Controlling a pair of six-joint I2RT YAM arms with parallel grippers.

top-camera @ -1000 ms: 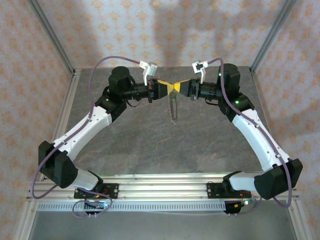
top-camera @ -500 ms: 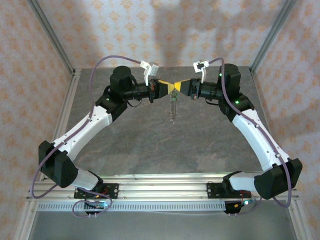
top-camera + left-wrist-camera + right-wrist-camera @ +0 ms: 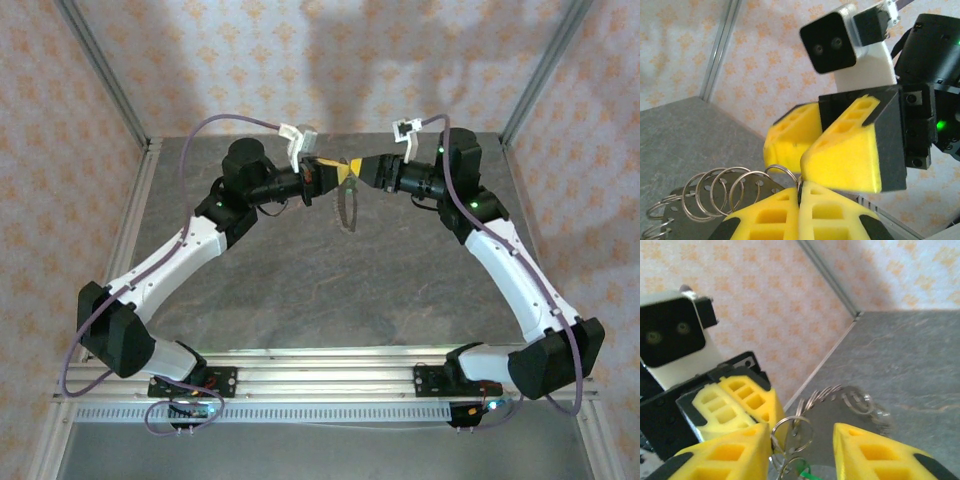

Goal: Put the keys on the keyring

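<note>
Bolted side by side at the near edge. Stretched out wide from there with the left arm [image 3: 170, 252] and the right arm [image 3: 512, 272], then bent in at the elbows toward the far middle. Held up off the table, wrists about level and pointing at each other. At the left: left gripper [image 3: 338, 172] squeezed tight, yellow fingers [image 3: 770, 220] pressed flat together. At the right: right gripper [image 3: 358, 170] partly apart, with a clear gap between its yellow fingers [image 3: 730, 455]. Tips nearly nose to nose, very close.
</note>
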